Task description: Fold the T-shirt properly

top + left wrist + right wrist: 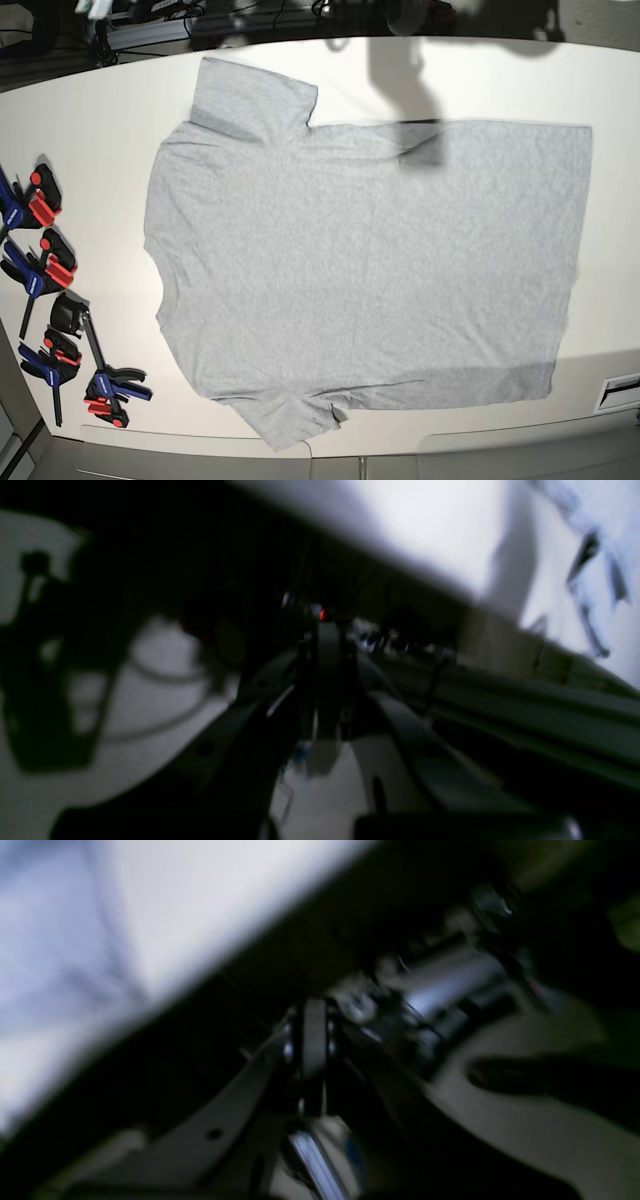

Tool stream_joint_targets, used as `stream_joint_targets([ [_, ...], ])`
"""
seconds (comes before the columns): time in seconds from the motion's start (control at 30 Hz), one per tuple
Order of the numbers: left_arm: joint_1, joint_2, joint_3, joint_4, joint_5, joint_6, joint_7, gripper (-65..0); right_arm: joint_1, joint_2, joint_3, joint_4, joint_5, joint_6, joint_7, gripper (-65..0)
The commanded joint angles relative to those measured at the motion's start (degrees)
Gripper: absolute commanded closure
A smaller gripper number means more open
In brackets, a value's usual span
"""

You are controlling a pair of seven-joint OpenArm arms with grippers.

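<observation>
The T-shirt lies spread flat on the white table, plain grey side up. Its collar end points left and its hem right. One sleeve reaches toward the far edge, and the other is slightly rumpled at the near edge. Neither arm shows in the base view; only a shadow falls on the shirt's far edge. Both wrist views are dark and blurred. My left gripper and my right gripper each have their fingers pressed together with nothing between them, away from the cloth.
Several blue and red clamps lie along the table's left edge. Dark clutter and cables sit beyond the far edge. A small white fitting is at the near right corner.
</observation>
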Motion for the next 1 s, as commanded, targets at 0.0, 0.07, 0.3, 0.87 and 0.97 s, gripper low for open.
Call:
stream_joint_targets([
  [0.0, 1.3, -0.3, -1.6, 2.0, -2.5, -0.7, 0.5, 0.0, -1.3, 0.1, 2.7, 2.2, 2.4, 2.1, 0.5, 0.0],
  [0.07, 1.3, -0.3, -3.2, 4.6, -4.2, -0.7, 1.5, 0.0, -0.9, -0.3, 7.5, 4.9, 9.5, 7.6, -0.7, 0.0],
  [0.3, 0.3, -0.2, -4.1, 8.2, -4.1, -0.7, 1.5, 0.0, 8.5, -5.9, 21.5, 6.8, 29.0, 17.3, -11.0, 0.0],
  [0.87, -4.1, -0.2, -4.1, 8.2, -3.7, -0.7, 2.8, 0.0, 26.8, -12.4, 21.0, -1.4, 12.0, 10.8, -12.2, -24.1],
  [0.97, -4.2, -0.2, -4.1, 8.2, -3.7, -0.7, 2.8, 0.0, 28.7, -12.2, 20.9, -1.4, 11.8, 10.8, -14.2, -24.2],
])
